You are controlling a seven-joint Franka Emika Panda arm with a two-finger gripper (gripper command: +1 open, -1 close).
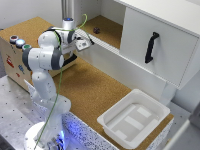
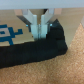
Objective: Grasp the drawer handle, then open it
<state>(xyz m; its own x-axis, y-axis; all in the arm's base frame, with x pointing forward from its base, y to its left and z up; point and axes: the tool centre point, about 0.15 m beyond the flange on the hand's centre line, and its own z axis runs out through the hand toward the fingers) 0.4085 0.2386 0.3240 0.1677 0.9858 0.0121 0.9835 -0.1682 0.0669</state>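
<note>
The drawer (image 1: 165, 55) is in the wooden box at the exterior view's left. Its black handle is on the box's front. My gripper (image 1: 83, 44) is at the handle, toward the exterior view's left, over the cork surface near the arm's upper links. In the wrist view the gripper (image 2: 40, 34) points down with its fingers (image 2: 34, 27) close together and nothing between them. The handle and drawer show in the wrist view.
A shallow white plastic tub (image 1: 135, 117) sits on the cork table (image 1: 95, 90) below the white cabinet door. A long handleless white panel (image 1: 112, 60) runs under the open shelf. A wooden box with coloured buttons (image 1: 15, 50) stands at left. The wrist view shows a black strip (image 2: 30, 51).
</note>
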